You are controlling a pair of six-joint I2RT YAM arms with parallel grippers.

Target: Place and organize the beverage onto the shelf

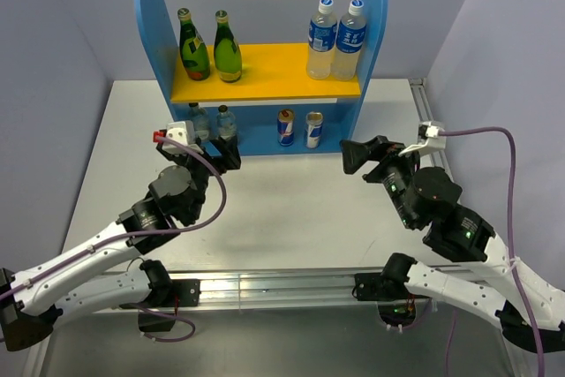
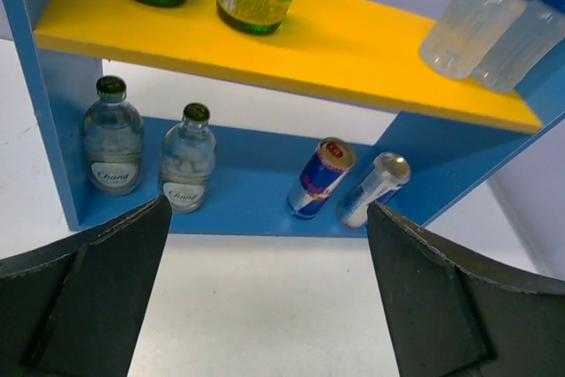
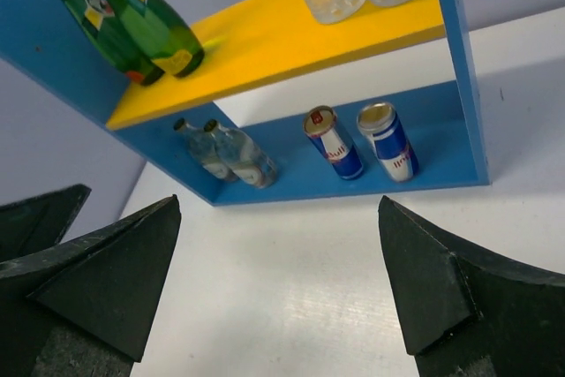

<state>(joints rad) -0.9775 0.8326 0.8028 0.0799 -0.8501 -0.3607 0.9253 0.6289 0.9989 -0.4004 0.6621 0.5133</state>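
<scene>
The blue shelf (image 1: 152, 24) stands at the back of the table with a yellow-orange upper board (image 1: 274, 84). Two dark green bottles (image 1: 193, 46) stand upright on the board's left. On the lower level stand two short clear bottles (image 1: 226, 121) at the left and two silver-and-blue cans (image 1: 286, 127) in the middle. My left gripper (image 1: 221, 154) is open and empty just in front of the short bottles (image 2: 187, 161). My right gripper (image 1: 357, 154) is open and empty in front of the shelf's right end, facing the cans (image 3: 334, 143).
Two taller clear bottles with blue labels and caps (image 1: 335, 39) stand on the right of the upper board. Pale walls close in the table on the left, back and right. A metal rail (image 1: 282, 284) runs along the near edge.
</scene>
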